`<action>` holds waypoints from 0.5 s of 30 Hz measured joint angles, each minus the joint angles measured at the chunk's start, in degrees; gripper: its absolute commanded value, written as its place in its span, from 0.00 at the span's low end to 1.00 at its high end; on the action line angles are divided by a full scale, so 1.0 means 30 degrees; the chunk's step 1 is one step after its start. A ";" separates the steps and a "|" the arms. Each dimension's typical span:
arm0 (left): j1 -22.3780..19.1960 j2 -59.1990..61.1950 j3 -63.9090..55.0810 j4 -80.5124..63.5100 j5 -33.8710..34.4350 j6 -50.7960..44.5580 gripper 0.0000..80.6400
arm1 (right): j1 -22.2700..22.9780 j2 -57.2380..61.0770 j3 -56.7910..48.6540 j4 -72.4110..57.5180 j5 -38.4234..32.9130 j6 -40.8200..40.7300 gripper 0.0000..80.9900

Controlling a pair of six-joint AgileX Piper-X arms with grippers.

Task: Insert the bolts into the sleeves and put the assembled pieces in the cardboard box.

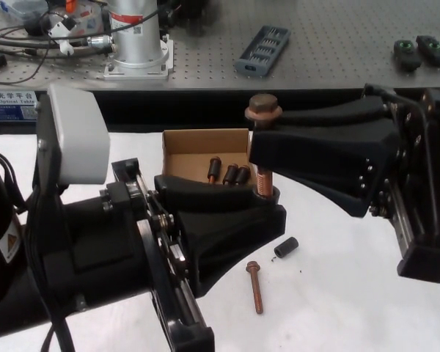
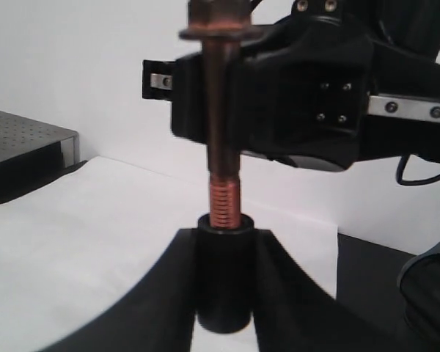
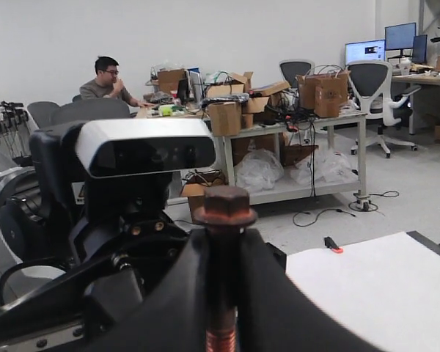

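My left gripper (image 2: pixel 224 293) is shut on a black sleeve (image 2: pixel 224 275), held upright above the white sheet. My right gripper (image 3: pixel 224 293) is shut on a copper bolt (image 2: pixel 218 110), head up; its threaded tip enters the sleeve's top opening. In the high view the bolt (image 1: pixel 264 147) stands upright between the two grippers, just in front of the cardboard box (image 1: pixel 187 147). Three assembled pieces (image 1: pixel 227 173) lie inside the box. A loose bolt (image 1: pixel 256 287) and a loose black sleeve (image 1: pixel 286 248) lie on the white sheet nearer the front.
A white sheet (image 1: pixel 337 293) covers the bench. Behind it lies a perforated metal table (image 1: pixel 330 51) with a grey metal cylinder (image 1: pixel 136 33), a dark blue ridged block (image 1: pixel 262 48), cables and two small black parts (image 1: pixel 421 51).
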 measured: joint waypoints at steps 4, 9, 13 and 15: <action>0.0000 0.0000 0.0000 -0.0214 -0.0053 0.0000 0.01 | 0.0000 0.0000 0.0000 0.0000 0.0000 0.0000 0.03; 0.0000 0.0000 0.0000 -0.0523 -0.0245 0.0000 0.01 | 0.0000 0.0000 -0.0035 0.0157 0.0131 0.0287 0.02; 0.0000 0.0037 0.0013 -0.0779 -0.0575 0.0000 0.01 | 0.0000 0.0000 -0.0102 0.0516 0.0025 0.0408 0.02; 0.0000 0.0037 0.0085 -0.0775 -0.0621 0.0000 0.01 | 0.0000 0.0000 -0.0088 0.0752 -0.0074 0.0398 0.10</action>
